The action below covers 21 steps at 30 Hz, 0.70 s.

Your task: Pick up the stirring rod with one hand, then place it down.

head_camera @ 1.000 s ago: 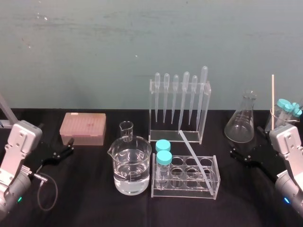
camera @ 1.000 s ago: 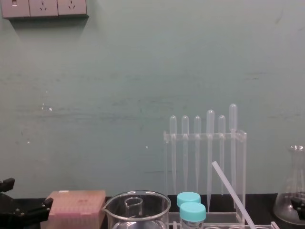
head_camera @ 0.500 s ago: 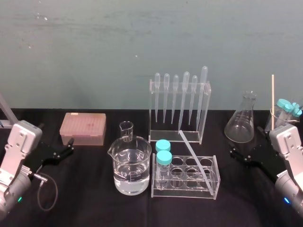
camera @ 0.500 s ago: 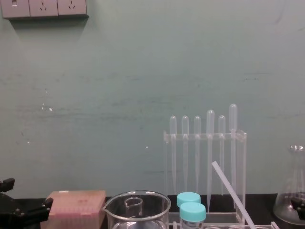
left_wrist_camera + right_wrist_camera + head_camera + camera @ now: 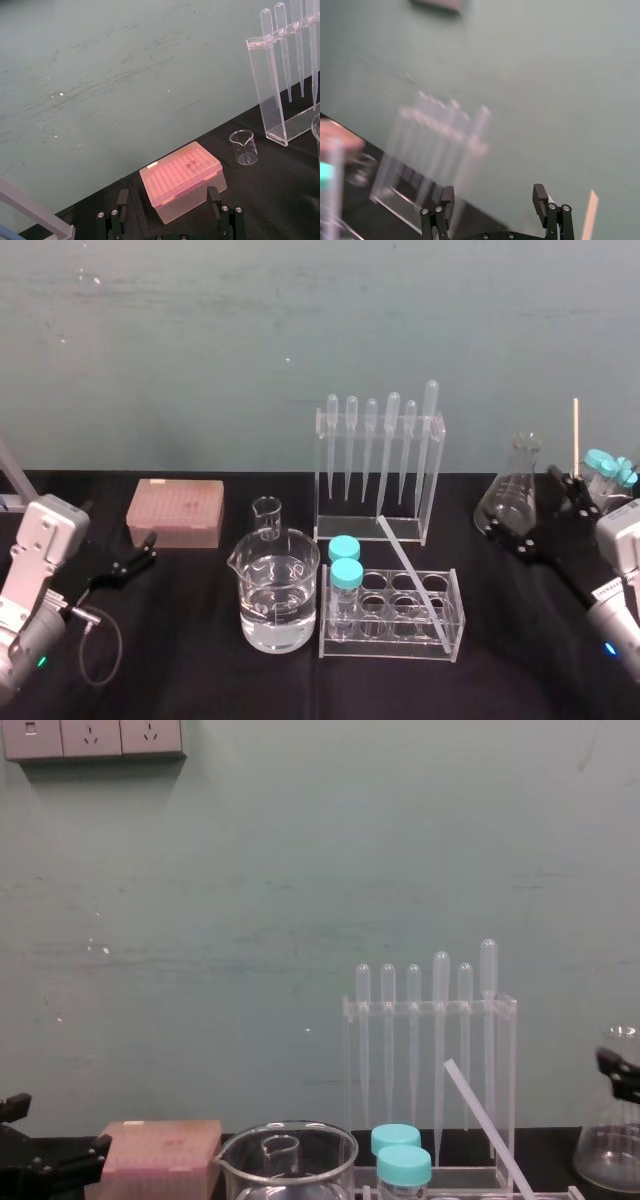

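While stirring rod leans ungrasped in rack, right gripper gapes at 3 o'clock, left gripper gapes, parked at 9; pickup seemingly pending.

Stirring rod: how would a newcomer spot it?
Find the clear tube rack at the middle of the black table. The stirring rod leans slantwise across its right half. Unlike the bulb-topped pipettes hanging upright in the stand behind, it is one plain, even, translucent stick.
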{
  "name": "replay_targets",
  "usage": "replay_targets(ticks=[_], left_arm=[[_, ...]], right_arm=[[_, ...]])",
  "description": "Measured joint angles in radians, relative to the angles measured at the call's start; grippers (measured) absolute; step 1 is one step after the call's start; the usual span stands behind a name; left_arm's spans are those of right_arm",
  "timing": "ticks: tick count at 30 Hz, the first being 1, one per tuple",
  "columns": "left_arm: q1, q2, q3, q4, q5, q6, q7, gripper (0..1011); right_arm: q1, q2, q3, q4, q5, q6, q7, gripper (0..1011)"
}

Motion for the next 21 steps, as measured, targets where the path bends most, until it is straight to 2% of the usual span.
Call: replay_targets(ticks=[2,5,7,10,11,14,16,17,21], left_arm=[[0.000,0.000,0.000,0.000,0.000,0.000,0.000,1000],[0.000,0.000,0.000,0.000,0.000,0.000,0.000,1000],[0.000,0.000,0.000,0.000,0.000,0.000,0.000,1000],[0.000,0.000,0.000,0.000,0.000,0.000,0.000,1000],[0.000,0.000,0.000,0.000,0.000,0.000,0.000,1000],[0.000,0.000,0.000,0.000,0.000,0.000,0.000,1000],[0.000,0.000,0.000,0.000,0.000,0.000,0.000,1000],[0.000,0.000,0.000,0.000,0.000,0.000,0.000,1000],[0.000,0.000,0.000,0.000,0.000,0.000,0.000,1000]], right_arm=[[0.006,0.001,-0.008,-0.003,-0.007,-0.040,0.028,1003],[0.031,0.002,-0.036,-0.003,-0.005,-0.116,0.119,1003],[0.047,0.000,-0.057,-0.003,0.002,-0.149,0.180,1003],[0.059,0.000,-0.075,-0.003,0.014,-0.171,0.234,1003],[0.067,0.000,-0.090,-0.003,0.027,-0.182,0.276,1003],[0.078,0.000,-0.104,-0.002,0.055,-0.185,0.334,1003],[0.090,-0.002,-0.114,0.005,0.092,-0.175,0.387,1003],[0.098,-0.004,-0.119,0.012,0.120,-0.157,0.419,1003],[0.114,-0.013,-0.122,0.029,0.182,-0.097,0.473,1003]])
